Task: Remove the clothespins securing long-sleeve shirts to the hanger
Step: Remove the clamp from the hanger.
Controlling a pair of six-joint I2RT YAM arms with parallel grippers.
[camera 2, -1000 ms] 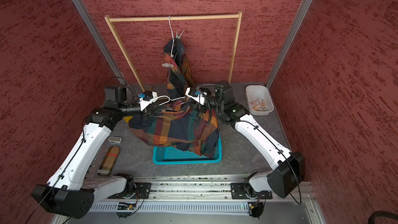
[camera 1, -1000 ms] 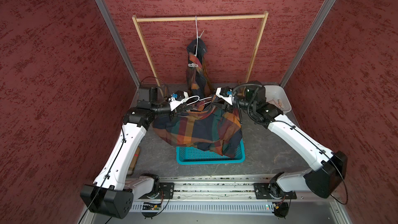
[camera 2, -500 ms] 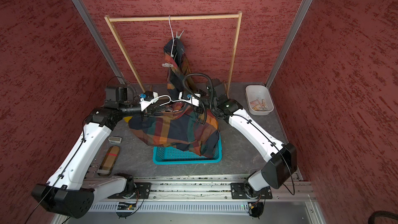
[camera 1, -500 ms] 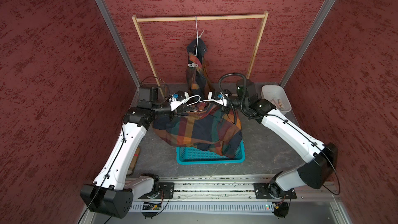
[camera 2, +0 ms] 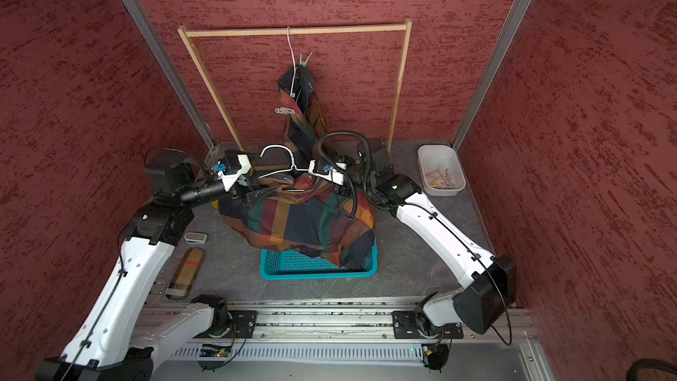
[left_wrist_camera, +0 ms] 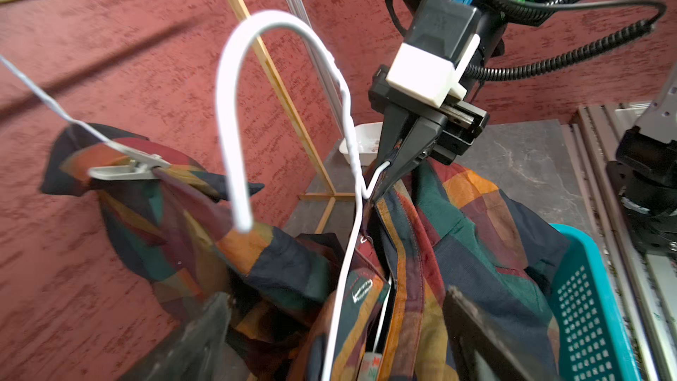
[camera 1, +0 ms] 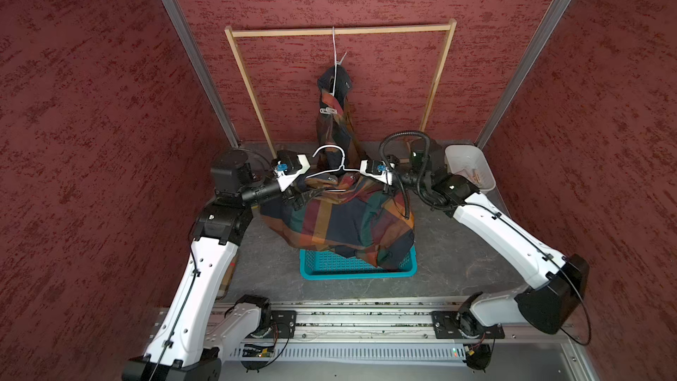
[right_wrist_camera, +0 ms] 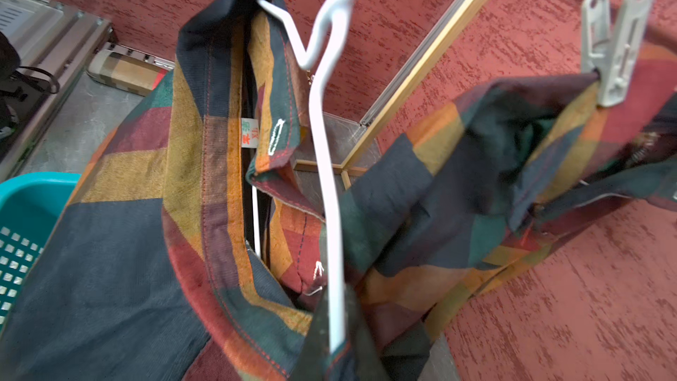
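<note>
Both top views: shirt [camera 1: 340,221] is seen draped over basket [camera 1: 357,273] on counter [camera 1: 458,251].
Left wrist: left fingers [left_wrist_camera: 207,331] are spread wide apart.
Right wrist: right fingers [right_wrist_camera: 315,355] are clamped on hanger [right_wrist_camera: 319,148]; clothespin [right_wrist_camera: 619,42] is pinned to second shirt [right_wrist_camera: 458,163].

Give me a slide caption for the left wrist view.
Right gripper shut on the white hanger carrying a plaid shirt; grey clothespin nearby.

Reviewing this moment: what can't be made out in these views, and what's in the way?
White bin, both top views: clothespins inside too small to count.
Lower shirt, all views: its own folds could hide further clothespins.
Right gripper, left wrist view: shut at the white hanger; whether cloth is pinched too is unclear.
Teal basket, top views: shirt covers most of its inside.
</note>
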